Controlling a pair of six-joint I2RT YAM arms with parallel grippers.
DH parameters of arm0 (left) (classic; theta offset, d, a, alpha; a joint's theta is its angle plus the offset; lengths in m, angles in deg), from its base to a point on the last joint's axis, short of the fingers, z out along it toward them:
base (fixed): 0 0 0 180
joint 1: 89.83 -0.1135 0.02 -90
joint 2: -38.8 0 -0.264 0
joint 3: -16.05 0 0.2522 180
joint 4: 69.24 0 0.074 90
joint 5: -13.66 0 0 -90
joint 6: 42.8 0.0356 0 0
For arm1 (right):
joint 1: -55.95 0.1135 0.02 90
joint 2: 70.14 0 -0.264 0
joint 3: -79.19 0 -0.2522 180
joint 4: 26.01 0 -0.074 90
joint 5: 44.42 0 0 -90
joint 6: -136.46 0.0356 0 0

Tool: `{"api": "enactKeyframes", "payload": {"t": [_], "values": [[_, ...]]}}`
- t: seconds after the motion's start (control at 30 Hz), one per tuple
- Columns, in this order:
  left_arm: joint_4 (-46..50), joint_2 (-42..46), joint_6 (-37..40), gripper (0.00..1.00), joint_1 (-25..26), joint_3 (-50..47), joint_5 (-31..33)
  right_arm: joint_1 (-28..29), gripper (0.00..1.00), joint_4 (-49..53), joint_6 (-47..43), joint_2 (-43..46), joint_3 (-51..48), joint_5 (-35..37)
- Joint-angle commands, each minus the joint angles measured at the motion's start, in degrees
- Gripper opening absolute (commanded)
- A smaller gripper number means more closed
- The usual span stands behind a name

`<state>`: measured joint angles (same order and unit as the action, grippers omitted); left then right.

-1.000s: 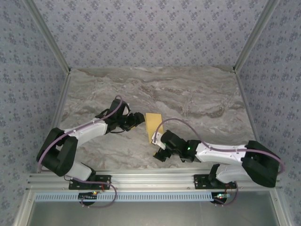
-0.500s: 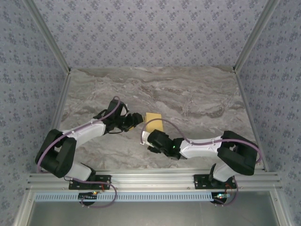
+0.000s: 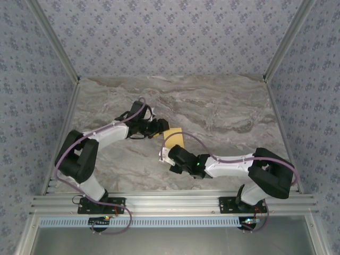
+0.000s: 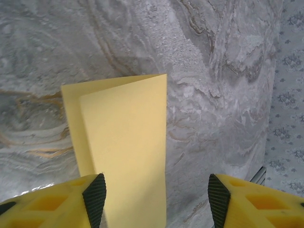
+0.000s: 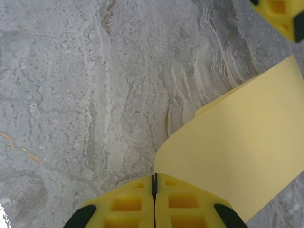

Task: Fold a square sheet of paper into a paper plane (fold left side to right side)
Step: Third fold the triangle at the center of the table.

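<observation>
The square sheet of paper is yellow and lies mid-table, doubled over with its top layer slightly offset. My left gripper sits at its left side, open. In the left wrist view the left gripper has its left finger over the sheet and the sheet under more than half of the gap, with bare marble only at its right. My right gripper is at the sheet's near left corner, shut. In the right wrist view the sheet curls up, and its edge runs into the closed seam of the right gripper.
The marble table has free room behind and to the right of the sheet. Patterned walls stand on three sides. A metal rail runs along the near edge. One left fingertip shows in the right wrist view.
My right gripper moved left to the sheet's near corner and closed there. The left arm swung back and right, bringing its gripper up to the sheet.
</observation>
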<state>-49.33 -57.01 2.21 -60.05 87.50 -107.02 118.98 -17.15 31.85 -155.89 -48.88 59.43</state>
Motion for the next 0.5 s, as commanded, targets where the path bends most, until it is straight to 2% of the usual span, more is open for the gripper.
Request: {"api": "enactKeyframes", "payload": {"t": [0.0, 0.17, 0.47], "values": [[2.13, -2.49, 2.75, 0.59, 0.80, 4.28, -2.10, -1.24, 0.05, 1.54, 2.58, 0.80, -0.44, -3.79], [6.32, -7.74, 5.37, 0.52, 2.29, 10.95, -2.20, -3.73, 0.05, 1.89, 3.56, 0.77, -0.63, -8.78], [12.30, -18.36, 8.99, 0.46, 4.76, 22.54, -3.69, -9.05, 0.06, 0.87, 7.69, 0.63, -0.91, -18.49]]}}
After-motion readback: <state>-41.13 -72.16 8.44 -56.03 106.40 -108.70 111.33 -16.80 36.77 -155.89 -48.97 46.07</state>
